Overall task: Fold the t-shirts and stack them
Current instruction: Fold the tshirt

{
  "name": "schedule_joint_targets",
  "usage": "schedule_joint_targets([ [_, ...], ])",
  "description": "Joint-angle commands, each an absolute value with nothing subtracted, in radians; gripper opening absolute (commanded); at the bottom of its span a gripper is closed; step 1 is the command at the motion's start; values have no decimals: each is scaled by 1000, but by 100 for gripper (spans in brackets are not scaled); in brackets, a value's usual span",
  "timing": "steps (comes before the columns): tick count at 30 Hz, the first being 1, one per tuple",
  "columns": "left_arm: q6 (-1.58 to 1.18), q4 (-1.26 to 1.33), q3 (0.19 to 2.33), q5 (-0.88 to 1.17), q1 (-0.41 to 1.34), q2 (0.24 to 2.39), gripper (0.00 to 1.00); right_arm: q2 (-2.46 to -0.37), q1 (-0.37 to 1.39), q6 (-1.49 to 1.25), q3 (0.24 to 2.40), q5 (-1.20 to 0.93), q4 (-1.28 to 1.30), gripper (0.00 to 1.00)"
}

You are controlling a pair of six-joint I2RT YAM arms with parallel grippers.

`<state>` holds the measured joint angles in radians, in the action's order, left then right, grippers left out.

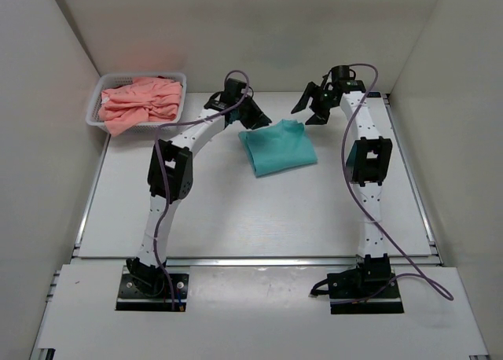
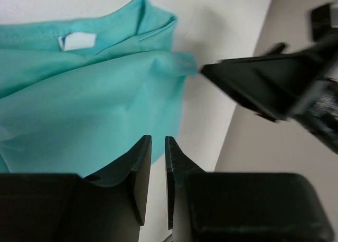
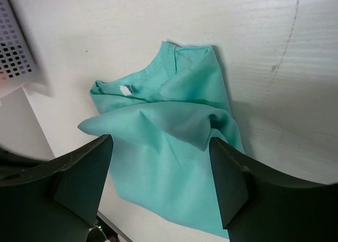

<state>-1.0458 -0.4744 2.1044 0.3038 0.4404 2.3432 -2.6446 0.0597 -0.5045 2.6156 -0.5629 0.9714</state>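
White walls box in a worktop (image 1: pixel 259 218). Pink shirts (image 1: pixel 141 104) fill the far-left basket (image 1: pixel 96 115). The teal shirt (image 1: pixel 279 148) lies folded near the back. Right jaws gape near it, empty; left jaws, almost closed, hold nothing. That fold looks rumpled; next, probably grab the teal one.

Teal-green t-shirt (image 1: pixel 277 146) w/ white neck label (image 2: pixel 79 40); salmon-pink t-shirts (image 1: pixel 141 102); white mesh basket (image 3: pixel 13 41).
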Motion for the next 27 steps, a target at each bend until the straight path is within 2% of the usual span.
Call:
schedule_joint_targets([
  [1, -1052, -502, 2097, 310, 452, 2358, 28, -2542, 49, -473, 2646, -561, 933, 71],
  [10, -1025, -540, 2053, 229, 428, 2436, 27, -2545, 61, -333, 2637, -489, 1043, 75],
  [16, -1058, -522, 1971, 245, 384, 2457, 27, -2611, 83, -203, 2634, -394, 1147, 75],
  [27, -1062, -514, 1941, 287, 364, 2484, 27, -2672, 182, -195, 2600, -330, 1164, 74],
])
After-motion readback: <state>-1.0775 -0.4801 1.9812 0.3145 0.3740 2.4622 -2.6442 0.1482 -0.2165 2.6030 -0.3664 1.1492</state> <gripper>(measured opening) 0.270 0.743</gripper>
